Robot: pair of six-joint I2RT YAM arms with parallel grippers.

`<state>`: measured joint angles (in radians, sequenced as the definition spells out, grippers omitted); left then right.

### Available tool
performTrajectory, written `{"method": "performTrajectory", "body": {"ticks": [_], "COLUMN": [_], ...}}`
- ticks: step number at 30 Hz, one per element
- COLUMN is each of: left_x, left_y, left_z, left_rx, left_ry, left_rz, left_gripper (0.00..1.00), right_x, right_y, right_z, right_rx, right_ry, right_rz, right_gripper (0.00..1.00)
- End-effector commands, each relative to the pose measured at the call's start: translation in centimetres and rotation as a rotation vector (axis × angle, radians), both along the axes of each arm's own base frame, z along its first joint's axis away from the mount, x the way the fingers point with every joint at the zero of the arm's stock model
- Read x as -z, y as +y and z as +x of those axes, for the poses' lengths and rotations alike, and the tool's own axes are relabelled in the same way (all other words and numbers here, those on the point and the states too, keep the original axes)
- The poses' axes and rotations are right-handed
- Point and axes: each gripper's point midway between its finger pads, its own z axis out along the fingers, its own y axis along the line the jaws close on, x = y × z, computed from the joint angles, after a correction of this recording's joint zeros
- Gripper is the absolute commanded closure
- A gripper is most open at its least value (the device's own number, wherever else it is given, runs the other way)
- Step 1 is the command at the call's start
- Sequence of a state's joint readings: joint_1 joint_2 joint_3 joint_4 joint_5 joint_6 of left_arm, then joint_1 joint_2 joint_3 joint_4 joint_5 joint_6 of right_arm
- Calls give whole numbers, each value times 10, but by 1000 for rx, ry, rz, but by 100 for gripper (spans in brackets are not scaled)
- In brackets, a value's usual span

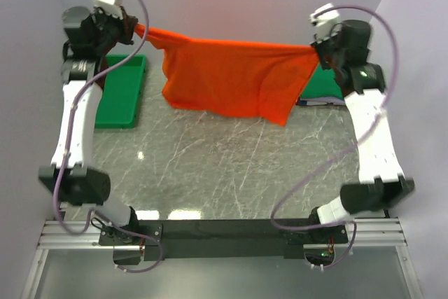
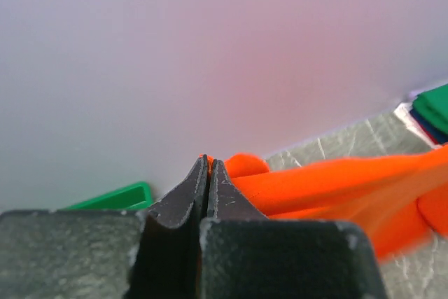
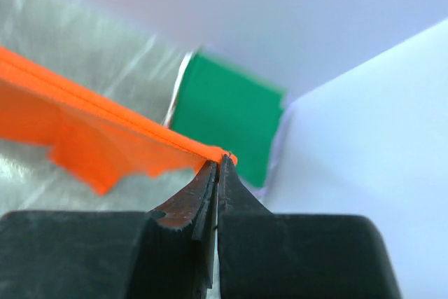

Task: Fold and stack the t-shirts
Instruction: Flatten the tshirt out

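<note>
**Orange tee hangs stretched between both closed grippers**

The bright orange-red short-sleeved cloth tee (image 1: pixel 231 78) hangs in the air, pulled into a line between your two sets of fingers. Its body droops below them toward the grey marbled table (image 1: pixel 224 173). Judge it light, soft and limp: it will sag and swing wherever you leave it unsupported, so pinch it at hems or corners and hold the top edge taut.

Your left gripper (image 2: pixel 208 164) is fully closed on a bunched corner. Your right gripper (image 3: pixel 219 162) is clamped tight on a thin hemmed edge.

Only the overhead view shows the whole drape and its uneven lower edge. The right wrist view shows the folded green shirt (image 3: pixel 227 120) up close, just beyond its fingertips. The left wrist view shows the rigid green plastic tray (image 2: pixel 115 196) left of its fingers.
</note>
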<state>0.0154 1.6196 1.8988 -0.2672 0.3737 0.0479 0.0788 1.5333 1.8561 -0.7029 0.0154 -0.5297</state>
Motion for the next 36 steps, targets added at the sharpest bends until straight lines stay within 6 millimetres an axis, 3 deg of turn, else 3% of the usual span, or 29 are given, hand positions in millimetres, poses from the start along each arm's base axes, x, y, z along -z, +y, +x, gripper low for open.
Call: {"method": "performTrajectory", "body": {"ticks": [1,2,3,5,6,8,9,11,12,14,15,18,21,24,26,27,28,29,30,31,32,35,36], "left_x": [-69,-75,-85,-94,-100,-109,-119,-128,-141,-150,-162,-178,-175,-155,-136,-113,-99,-84,-50,-32,4,62,99], "left_y": [15,15,17,23,24,32,35,43,43,45,45,43,47,46,41,38,35,34,34,32,32,25,22], "left_z": [-62,-75,-100,-124,-149,-173,-196,-216,-240,-263,-288,-325,-336,-324,-310,-296,-287,-279,-258,-250,-233,-210,-199], "left_rx": [-50,-57,-70,-114,-127,-177,-199,-248,-258,-275,-278,-278,-305,-299,-259,-238,-214,-204,-187,-172,-160,-108,-83], "left_ry": [-210,-234,-279,-324,-361,-409,-452,-487,-533,-573,-621,-675,-649,-556,-485,-410,-370,-327,-228,-177,-83,71,160], "left_rz": [3,10,16,19,19,20,17,14,10,13,12,12,48,95,138,152,155,163,175,175,171,141,138], "left_gripper": [100,100,100,100,100,100,99,99,99,99,100,99,99,99,99,99,99,99,99,99,99,99,99], "right_x": [-86,-91,-110,-118,-135,-152,-159,-174,-187,-205,-217,-249,-272,-265,-236,-224,-192,-181,-166,-133,-120,-56,-41], "right_y": [-18,-18,-18,-19,-21,-24,-25,-27,-29,-33,-37,-44,-46,-43,-37,-35,-30,-26,-23,-20,-16,-7,0], "right_z": [-43,-52,-72,-92,-114,-143,-154,-176,-196,-219,-236,-274,-292,-278,-246,-234,-208,-195,-182,-161,-146,-105,-96], "right_rx": [67,64,60,59,62,67,69,70,72,85,97,120,122,106,75,59,35,12,-1,-18,-38,-76,-109], "right_ry": [-256,-271,-327,-360,-419,-489,-515,-575,-628,-695,-741,-854,-907,-867,-775,-741,-655,-631,-597,-521,-497,-364,-339], "right_rz": [0,-1,4,1,3,1,3,6,11,15,14,9,-17,-47,-79,-101,-117,-123,-134,-143,-148,-168,-164], "right_gripper": [100,100,100,100,100,100,100,100,100,100,100,100,100,100,100,100,100,100,100,100,100,100,100]}}
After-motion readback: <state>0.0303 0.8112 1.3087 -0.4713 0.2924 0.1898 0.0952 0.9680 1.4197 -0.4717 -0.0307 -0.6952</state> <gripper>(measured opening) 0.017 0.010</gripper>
